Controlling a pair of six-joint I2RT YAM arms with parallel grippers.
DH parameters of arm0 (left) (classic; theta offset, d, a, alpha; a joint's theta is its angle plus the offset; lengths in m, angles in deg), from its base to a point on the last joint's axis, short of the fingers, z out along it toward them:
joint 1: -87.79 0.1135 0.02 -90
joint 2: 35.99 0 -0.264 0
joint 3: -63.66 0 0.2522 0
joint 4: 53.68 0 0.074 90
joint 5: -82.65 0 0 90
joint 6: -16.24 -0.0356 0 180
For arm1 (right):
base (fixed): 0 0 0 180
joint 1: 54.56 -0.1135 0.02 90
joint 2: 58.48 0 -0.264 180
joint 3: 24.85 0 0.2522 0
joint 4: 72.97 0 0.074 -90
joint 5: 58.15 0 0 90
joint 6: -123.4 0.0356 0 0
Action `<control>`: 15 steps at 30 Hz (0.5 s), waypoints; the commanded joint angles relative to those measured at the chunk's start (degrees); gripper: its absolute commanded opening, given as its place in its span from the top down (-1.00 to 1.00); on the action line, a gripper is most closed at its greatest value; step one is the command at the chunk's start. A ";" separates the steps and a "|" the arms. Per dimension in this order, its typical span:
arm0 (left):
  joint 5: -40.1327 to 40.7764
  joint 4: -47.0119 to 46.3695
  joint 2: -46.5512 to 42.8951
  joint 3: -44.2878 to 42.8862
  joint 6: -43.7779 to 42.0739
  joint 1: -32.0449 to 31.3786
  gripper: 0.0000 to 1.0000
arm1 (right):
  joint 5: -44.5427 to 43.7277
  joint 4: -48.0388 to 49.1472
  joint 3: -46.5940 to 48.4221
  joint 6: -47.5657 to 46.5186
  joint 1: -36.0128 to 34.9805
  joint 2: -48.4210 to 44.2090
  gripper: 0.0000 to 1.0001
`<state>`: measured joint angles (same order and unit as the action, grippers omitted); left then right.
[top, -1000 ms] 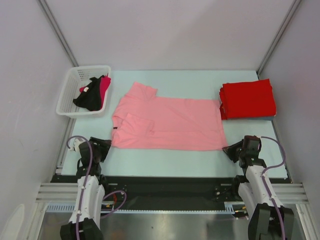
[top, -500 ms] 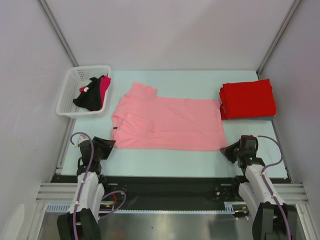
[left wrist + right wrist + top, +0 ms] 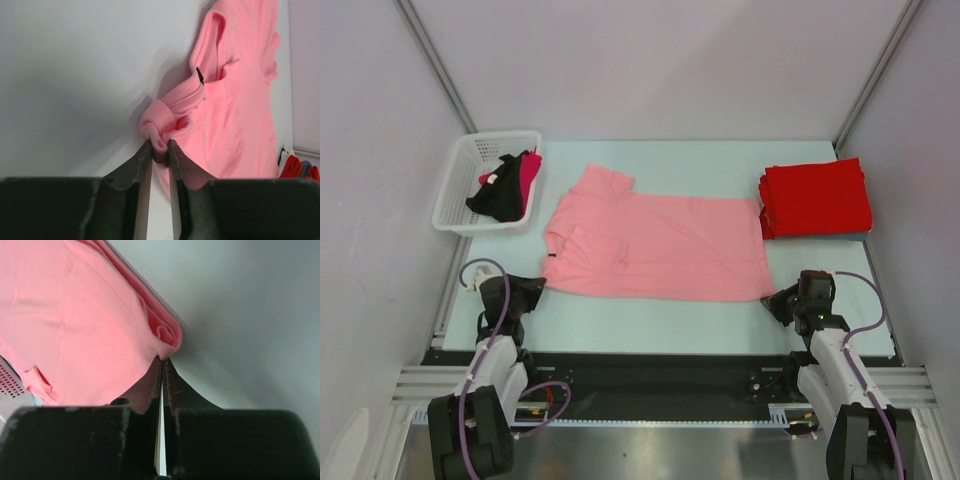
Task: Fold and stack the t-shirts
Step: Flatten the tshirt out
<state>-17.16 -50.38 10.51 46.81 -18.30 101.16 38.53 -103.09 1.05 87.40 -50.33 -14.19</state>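
The salmon pink t-shirt (image 3: 655,248) lies spread flat across the middle of the table, folded lengthwise. My left gripper (image 3: 532,289) is at its near left corner, shut on a bunched bit of pink cloth (image 3: 159,131). My right gripper (image 3: 780,299) is at its near right corner, shut on the folded pink edge (image 3: 167,336). A stack of folded red t-shirts (image 3: 816,198) sits at the far right of the table.
A white lattice basket (image 3: 460,183) at the far left holds black and magenta cloth (image 3: 508,185). Grey walls close in the table on both sides and behind. The table's near edge runs just behind both grippers.
My left gripper has moved a little forward and closed on the shirt's near left corner. My right gripper has stayed at the near right corner. The shirt has barely shifted.
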 commanded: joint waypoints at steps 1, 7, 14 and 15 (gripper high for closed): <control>4.61 -8.69 0.87 2.04 0.26 0.35 0.57 | -1.49 0.63 1.31 1.28 -0.27 -0.43 1.00; 9.62 -5.38 2.37 -0.86 -2.54 0.35 0.81 | -3.42 -1.22 1.74 1.11 -0.19 -2.45 1.00; 24.47 15.80 -12.38 -3.49 -1.15 0.35 0.54 | -4.83 -5.08 2.54 0.85 0.17 -4.65 1.00; 26.31 19.56 -16.14 -3.76 -1.41 0.35 0.46 | -5.09 -5.43 2.54 0.93 0.17 -5.35 1.00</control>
<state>-0.76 -40.79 0.63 46.19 -18.80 101.09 36.54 -106.37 1.49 88.08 -50.38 -18.10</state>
